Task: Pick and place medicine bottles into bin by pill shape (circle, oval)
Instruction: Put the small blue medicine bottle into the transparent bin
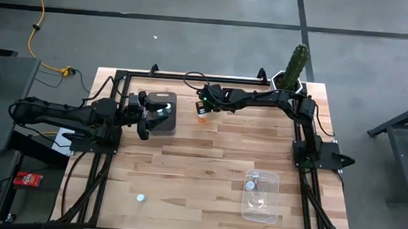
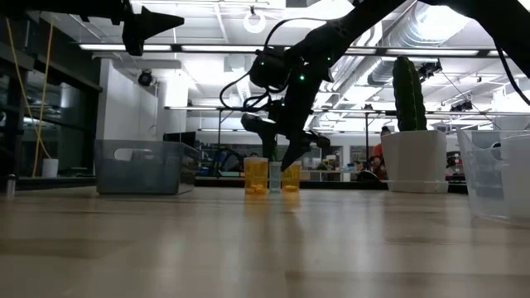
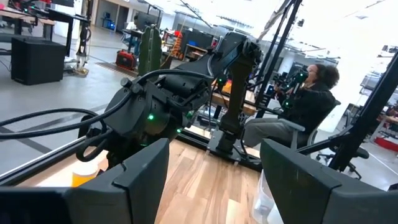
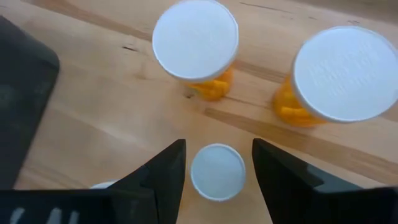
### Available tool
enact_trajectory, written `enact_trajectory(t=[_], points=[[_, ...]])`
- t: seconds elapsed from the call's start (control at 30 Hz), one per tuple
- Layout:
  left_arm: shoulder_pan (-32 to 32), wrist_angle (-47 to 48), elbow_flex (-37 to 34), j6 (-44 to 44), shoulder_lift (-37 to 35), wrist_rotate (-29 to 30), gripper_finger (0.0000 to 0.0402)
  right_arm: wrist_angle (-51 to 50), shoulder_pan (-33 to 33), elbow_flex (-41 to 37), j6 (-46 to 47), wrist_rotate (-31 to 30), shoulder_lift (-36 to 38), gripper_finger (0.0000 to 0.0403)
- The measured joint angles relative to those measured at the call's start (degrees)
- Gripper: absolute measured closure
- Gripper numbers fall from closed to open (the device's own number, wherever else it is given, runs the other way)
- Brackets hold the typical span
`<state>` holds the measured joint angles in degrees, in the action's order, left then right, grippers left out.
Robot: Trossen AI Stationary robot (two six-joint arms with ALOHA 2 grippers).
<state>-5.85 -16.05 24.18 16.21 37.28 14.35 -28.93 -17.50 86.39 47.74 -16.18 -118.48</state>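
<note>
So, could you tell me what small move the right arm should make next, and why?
Probably lower the right end effector straight down and close. In the right wrist view its open fingers already straddle the small pale-capped bottle, while the two orange white-capped bottles stand clear of the fingers. The left end effector waits above the grey translucent bin.

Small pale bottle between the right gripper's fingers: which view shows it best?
Right wrist view: the small pale bottle sits centred between the right gripper fingers, jaws open. Low view shows it thinly between two orange bottles. High view hides it; left wrist doesn't show it.
</note>
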Motion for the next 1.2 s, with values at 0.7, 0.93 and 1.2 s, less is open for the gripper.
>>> enact_trajectory(t=[0.7, 0.93, 1.2], points=[[0.00, -0.04, 0.00, -0.89, -0.01, 1.49, 0.0161, -7.90, 0.36, 0.00, -11.62, -0.18, 4.34, 0.0303], [0.00, 0.00, 0.00, -0.96, 0.00, 1.49, 0.0161, -15.09, 4.83, -4.28, -24.44, -3.08, 14.35, 0.0308], [0.00, -0.02, 0.00, -1.39, 0.00, 1.49, 0.0161, 0.87, 11.96, -25.42, -17.96, -0.40, 35.34, 0.0308]])
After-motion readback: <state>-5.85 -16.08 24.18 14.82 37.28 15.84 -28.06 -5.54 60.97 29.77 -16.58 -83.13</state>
